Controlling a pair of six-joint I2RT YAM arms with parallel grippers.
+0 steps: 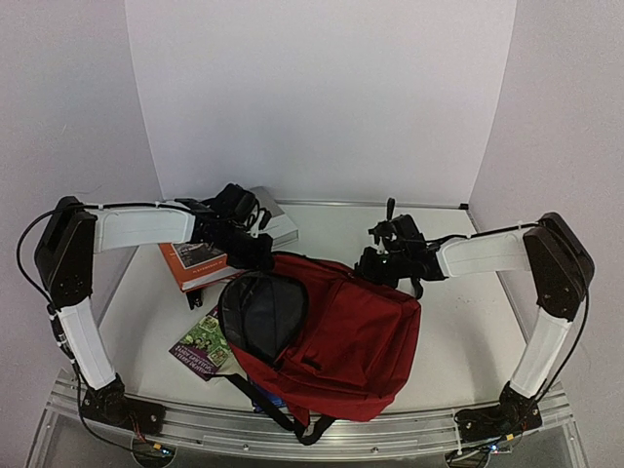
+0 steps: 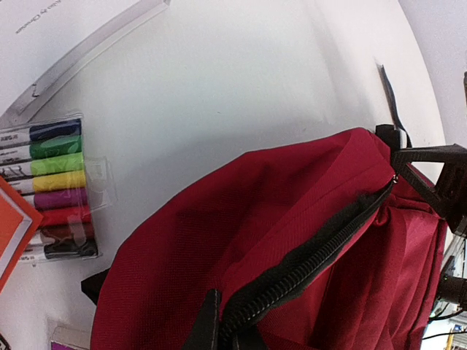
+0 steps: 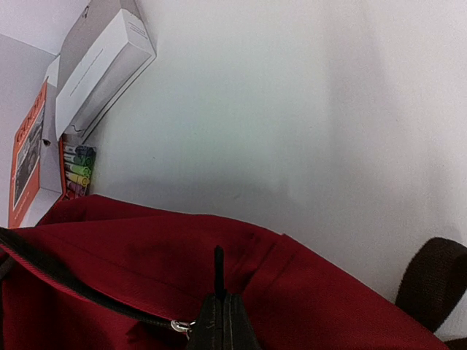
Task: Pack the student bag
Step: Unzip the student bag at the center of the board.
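Observation:
The red student bag (image 1: 341, 331) lies in the middle of the table, its mouth open at the left and showing grey lining (image 1: 261, 312). My left gripper (image 1: 255, 255) is at the bag's upper left edge. In the left wrist view (image 2: 230, 328) it is shut on the black zipper edge (image 2: 314, 255) of the bag (image 2: 292, 211). My right gripper (image 1: 375, 265) is at the bag's upper right corner. In the right wrist view (image 3: 222, 324) it is shut on a black zipper pull tab (image 3: 217, 270) of the bag (image 3: 131, 248), next to the metal slider (image 3: 179, 326).
An orange book (image 1: 195, 263) and a white box (image 1: 278, 226) lie behind the left gripper. A clear pack of coloured markers (image 2: 55, 189) lies beside the book. A purple and green book (image 1: 203, 343) lies left of the bag. Black straps (image 1: 292, 419) hang toward the near edge.

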